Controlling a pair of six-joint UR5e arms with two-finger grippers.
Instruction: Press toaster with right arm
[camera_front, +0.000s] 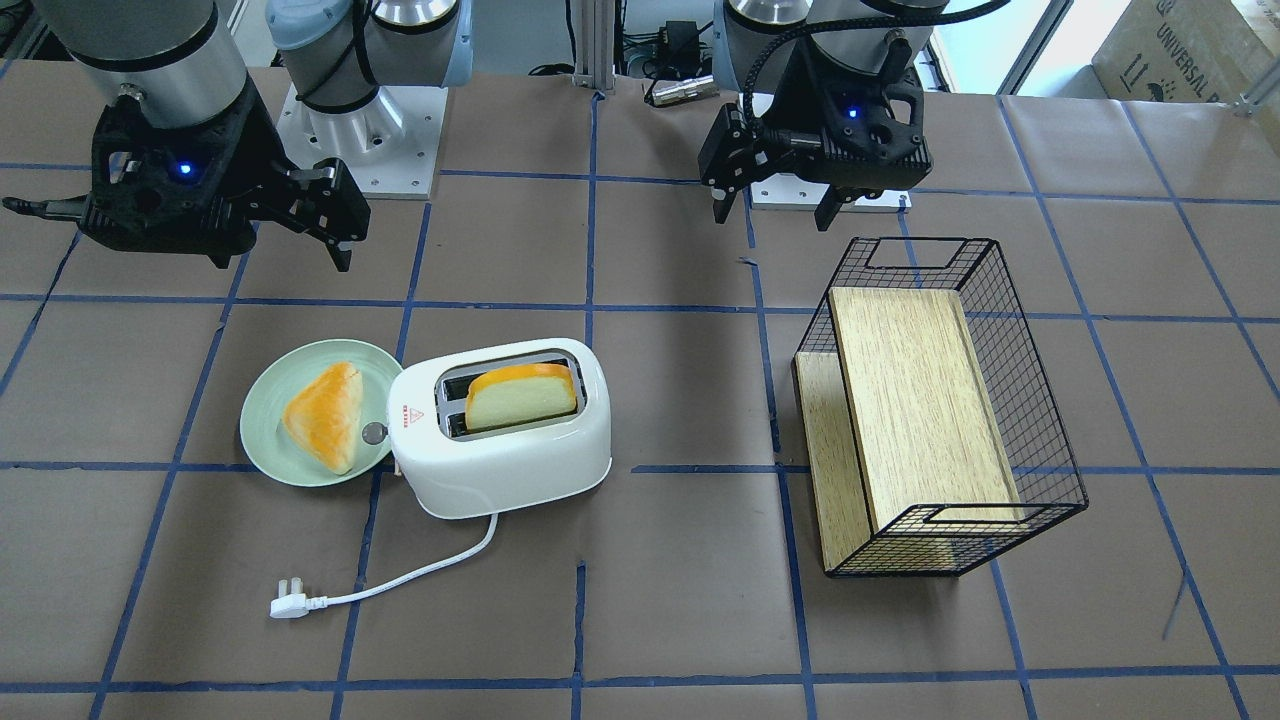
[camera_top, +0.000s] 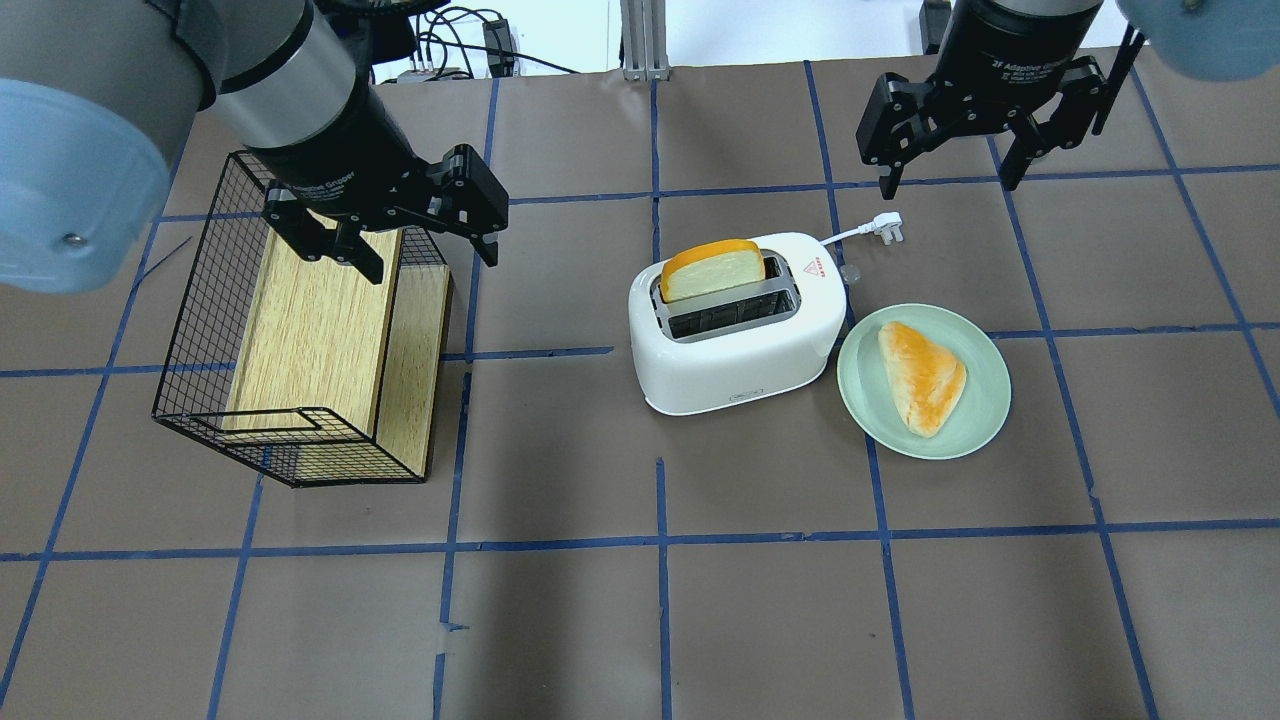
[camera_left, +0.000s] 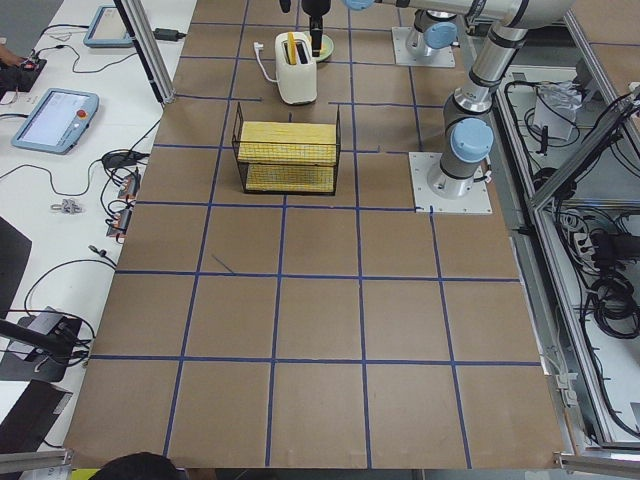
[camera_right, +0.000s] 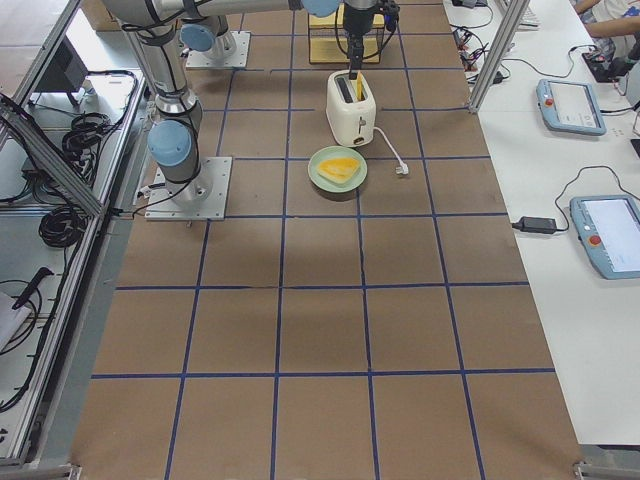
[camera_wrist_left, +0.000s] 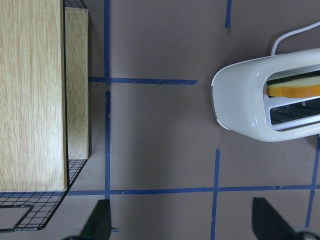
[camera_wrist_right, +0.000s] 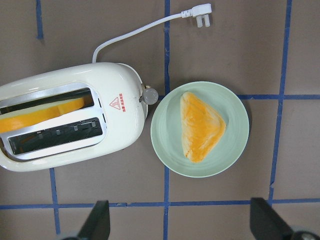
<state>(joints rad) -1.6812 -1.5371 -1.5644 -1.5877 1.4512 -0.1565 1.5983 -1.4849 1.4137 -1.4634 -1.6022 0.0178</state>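
The white toaster (camera_front: 500, 470) lies mid-table, also in the overhead view (camera_top: 740, 360) and in the right wrist view (camera_wrist_right: 120, 135). A bread slice (camera_front: 520, 395) stands up out of one slot. Its grey knob (camera_front: 375, 433) faces the green plate; the knob (camera_wrist_right: 150, 97) shows from the wrist too. My right gripper (camera_front: 285, 245) (camera_top: 948, 185) hangs open and empty, high above the toaster's knob end and the plate. My left gripper (camera_front: 773, 218) (camera_top: 433, 262) is open and empty, high beside the wire basket.
A green plate (camera_front: 265, 440) (camera_top: 870, 400) with a triangular bread piece (camera_top: 922, 375) touches the toaster's knob end. The cord and plug (camera_front: 288, 606) (camera_wrist_right: 202, 11) trail away from the toaster. A black wire basket (camera_front: 1050, 440) (camera_top: 200, 330) holds a wooden box.
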